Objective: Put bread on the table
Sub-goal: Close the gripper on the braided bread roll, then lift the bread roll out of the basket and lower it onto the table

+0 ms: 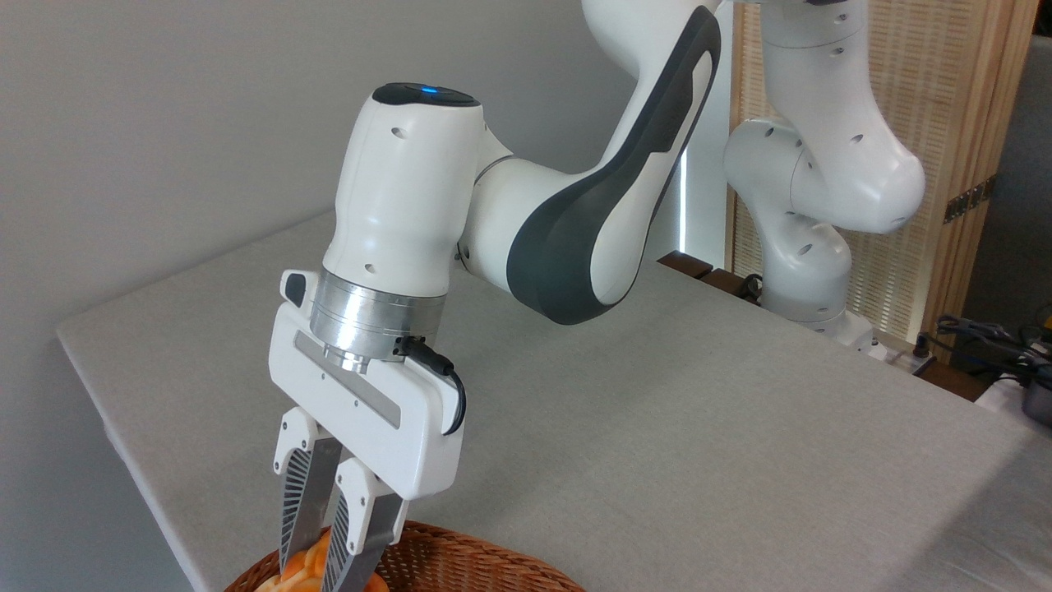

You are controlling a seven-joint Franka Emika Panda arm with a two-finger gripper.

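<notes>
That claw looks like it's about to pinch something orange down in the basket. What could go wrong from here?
Two things, I'd guess. The gripper is about to pinch the bread with only its fingertips, and the loaf looks glossy, so it might slip out once lifted. The fingers also reach low inside the wicker basket, close to its rim, so a sideways pull could catch and drag the basket instead of clearing it before reaching the table.

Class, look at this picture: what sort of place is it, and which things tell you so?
Probably a robotics lab or test room: a robot arm mounted beside a plain cloth-covered table, loose cables at the right, and a bare grey wall.
</notes>
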